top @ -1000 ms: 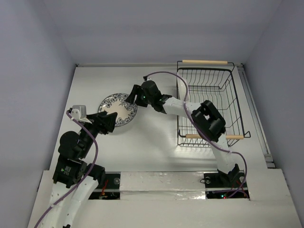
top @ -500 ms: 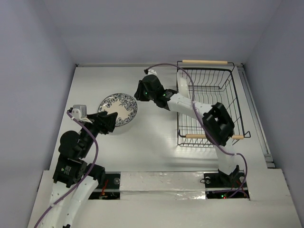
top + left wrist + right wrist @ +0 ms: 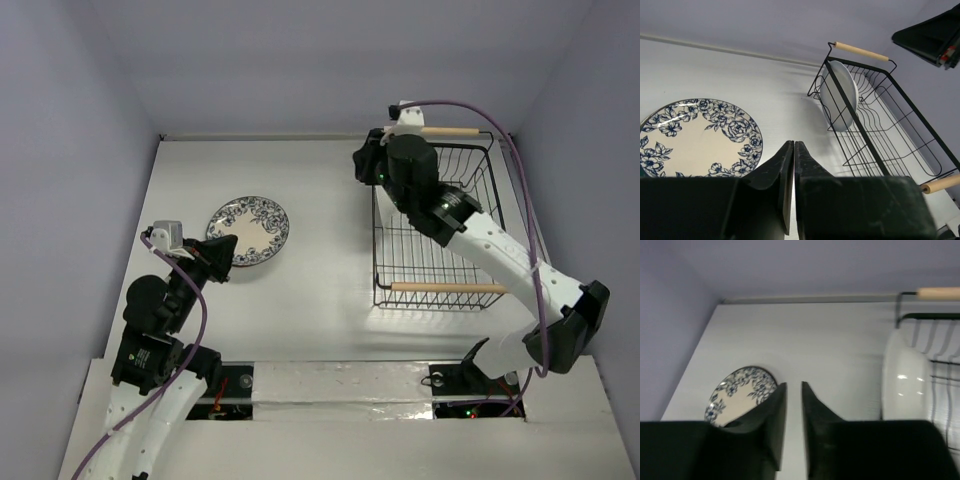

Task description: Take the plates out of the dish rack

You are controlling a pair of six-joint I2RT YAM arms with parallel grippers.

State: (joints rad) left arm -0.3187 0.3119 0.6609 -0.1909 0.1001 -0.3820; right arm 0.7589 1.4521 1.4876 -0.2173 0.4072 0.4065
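The white plate with the blue floral pattern (image 3: 248, 230) (image 3: 695, 135) (image 3: 740, 390) lies flat on the table, left of the dish rack. My left gripper (image 3: 228, 247) (image 3: 793, 142) is at its near left edge, shut with nothing in it. The black wire dish rack (image 3: 445, 288) (image 3: 850, 107) (image 3: 935, 316) stands at the right. A plain white plate (image 3: 839, 95) (image 3: 902, 380) stands on edge at the rack's far left end. My right gripper (image 3: 360, 165) (image 3: 793, 384) hovers by that far left corner, its jaws a narrow gap apart and empty. The top view hides the white plate under the right arm.
Walls close off the table at the back and both sides. The rack's wooden handles (image 3: 432, 130) sit at its near and far ends. A purple cable (image 3: 520, 190) loops over the right arm above the rack.
My right arm has swung away from the floral plate to the rack's far left corner. The left gripper's jaws have closed.
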